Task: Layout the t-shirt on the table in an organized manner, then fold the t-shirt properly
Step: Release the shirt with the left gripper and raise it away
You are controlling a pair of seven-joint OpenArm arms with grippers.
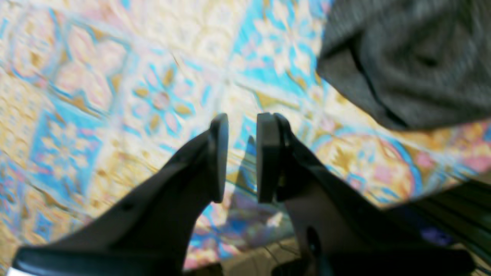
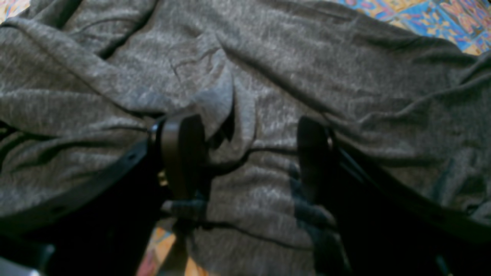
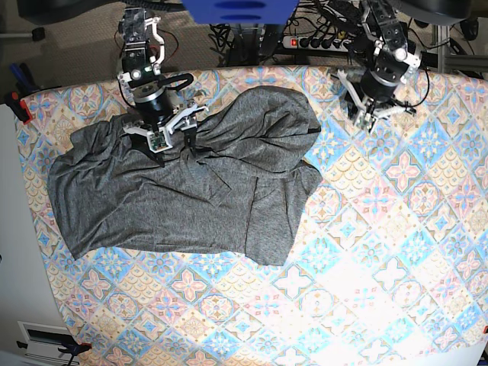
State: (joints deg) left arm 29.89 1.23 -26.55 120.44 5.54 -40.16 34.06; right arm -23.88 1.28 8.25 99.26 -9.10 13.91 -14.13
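Observation:
The dark heather-grey t-shirt point(image 3: 191, 183) lies crumpled on the left half of the patterned table point(image 3: 396, 229), its upper right part folded over itself. My right gripper point(image 3: 171, 137) hovers over the shirt's upper left area. In the right wrist view this gripper point(image 2: 245, 153) is open wide, with the t-shirt point(image 2: 268, 76) filling the frame and a raised fold of cloth beside the left finger point(image 2: 180, 153). My left gripper point(image 3: 368, 118) hovers over bare table right of the shirt. In the left wrist view it point(image 1: 242, 153) is empty with a narrow gap, and the t-shirt point(image 1: 414, 57) lies at the upper right.
A power strip and cables point(image 3: 305, 38) lie behind the table's far edge. A blue object point(image 3: 240, 9) hangs at the top centre. A red clamp point(image 3: 19, 107) sits at the table's left edge. The right and front of the table show bare cloth.

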